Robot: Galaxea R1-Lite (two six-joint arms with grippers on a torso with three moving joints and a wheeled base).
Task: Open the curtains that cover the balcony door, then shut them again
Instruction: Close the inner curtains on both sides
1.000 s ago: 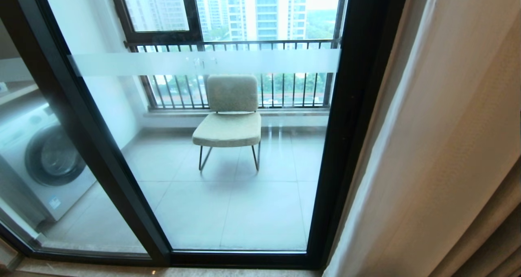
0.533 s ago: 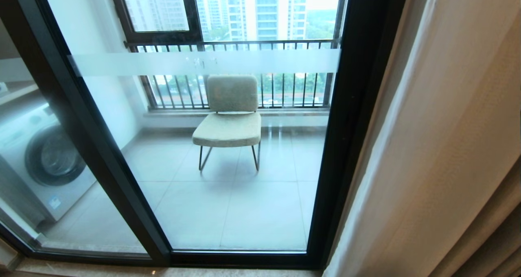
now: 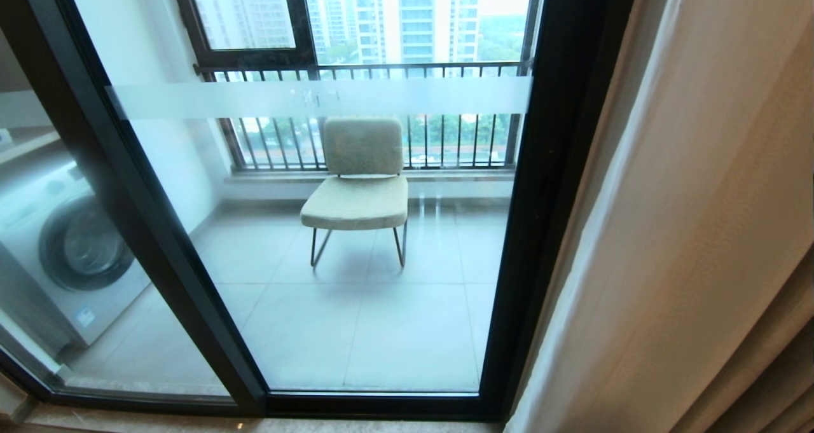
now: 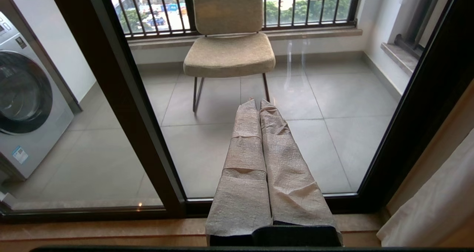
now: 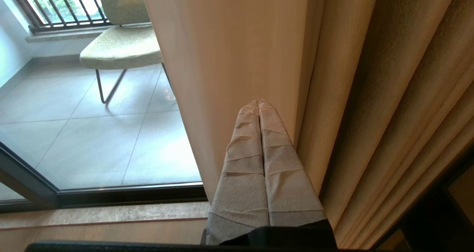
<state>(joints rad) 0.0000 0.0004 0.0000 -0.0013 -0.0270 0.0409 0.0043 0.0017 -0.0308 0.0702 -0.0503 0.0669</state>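
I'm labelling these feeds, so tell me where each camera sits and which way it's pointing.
Head view: high on the robot, looking down through the balcony door at the chair, curtains at right; no arm shows.
Left wrist view: behind the shut left claw, facing the door glass.
Right wrist view: behind the shut right claw, facing the curtains.
All three share the chair; the head and left wrist views share the washer.

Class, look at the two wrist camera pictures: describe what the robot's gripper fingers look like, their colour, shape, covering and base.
The left gripper and the right gripper look alike: two long fingers each, tapering to narrow tips, wrapped in wrinkled, creased pale beige-grey tape or cloth in overlapping bands. Both rise from a black base. No cables or markings show.
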